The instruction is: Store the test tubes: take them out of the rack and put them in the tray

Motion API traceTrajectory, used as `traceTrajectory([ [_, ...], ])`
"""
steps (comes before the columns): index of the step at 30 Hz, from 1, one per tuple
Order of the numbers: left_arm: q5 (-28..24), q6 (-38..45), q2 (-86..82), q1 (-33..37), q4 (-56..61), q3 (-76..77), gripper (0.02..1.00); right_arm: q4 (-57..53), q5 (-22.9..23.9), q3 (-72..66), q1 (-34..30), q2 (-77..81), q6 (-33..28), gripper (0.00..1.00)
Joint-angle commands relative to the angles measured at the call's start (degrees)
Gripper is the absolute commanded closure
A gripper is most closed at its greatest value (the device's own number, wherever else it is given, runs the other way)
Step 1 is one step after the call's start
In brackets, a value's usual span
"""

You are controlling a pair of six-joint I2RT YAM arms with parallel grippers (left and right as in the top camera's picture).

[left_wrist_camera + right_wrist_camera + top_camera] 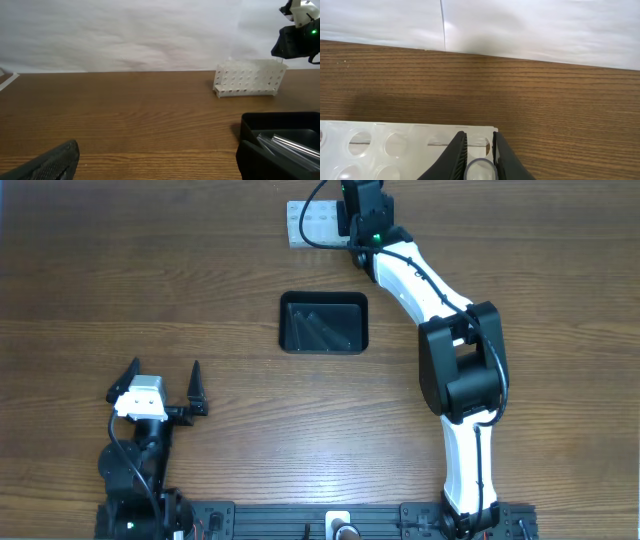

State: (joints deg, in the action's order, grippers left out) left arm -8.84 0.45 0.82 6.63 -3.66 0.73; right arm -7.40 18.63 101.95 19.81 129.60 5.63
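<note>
Top view: the right gripper (478, 135) sits over the right end of the white rack (305, 230) at the far side of the wooden table (150, 270), its fingers drawn narrow around the rim of 1 upright test tube (480, 170) seated in an end hole. The black tray (323, 297) stands near the rack, toward the arms' bases, with clear tubes (318, 327) lying slanted inside. The left gripper (164, 370) is raised and well apart from the tray, its 2 fingers spread wide and holding nothing.
</note>
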Motion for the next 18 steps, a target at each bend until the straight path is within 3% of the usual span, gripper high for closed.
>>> traceTrajectory([
  [1, -0.7, 0.8, -0.5, 0.4, 0.1, -0.4, 0.018, -0.2, 0.3, 1.2, 0.6, -4.3, 0.1, 0.864],
  [14, -0.7, 0.8, -0.5, 0.4, 0.1, -0.4, 0.018, -4.4, 0.1, 1.2, 0.9, -21.2, 1.4, 0.877],
  [18, -0.7, 0.8, -0.5, 0.4, 0.1, -0.4, 0.018, -10.2, -5.0, 1.2, 1.4, -24.4, 1.7, 0.886],
])
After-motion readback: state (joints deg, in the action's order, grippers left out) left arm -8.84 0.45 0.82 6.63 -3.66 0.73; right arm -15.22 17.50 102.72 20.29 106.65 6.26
